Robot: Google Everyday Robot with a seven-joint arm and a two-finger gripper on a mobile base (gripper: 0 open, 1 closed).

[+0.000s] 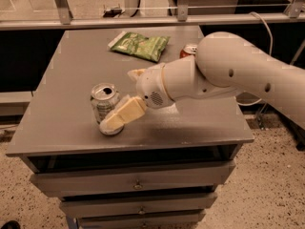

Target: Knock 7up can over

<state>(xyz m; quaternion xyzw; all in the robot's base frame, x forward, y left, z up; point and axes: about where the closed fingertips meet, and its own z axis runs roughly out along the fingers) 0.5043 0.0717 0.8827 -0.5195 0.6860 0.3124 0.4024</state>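
The 7up can is silvery-grey with an opened shiny top. It stands upright near the front left of the grey table. My gripper comes in from the right on a thick white arm and is open, its two cream fingers spread wide. The lower finger lies against the can's right side down to its base. The upper finger sits behind and to the right of the can, apart from it.
A green snack bag lies at the back middle of the table. A red Coca-Cola can stands behind my arm, mostly hidden. Drawers sit below the table top. A metal rail runs behind the table.
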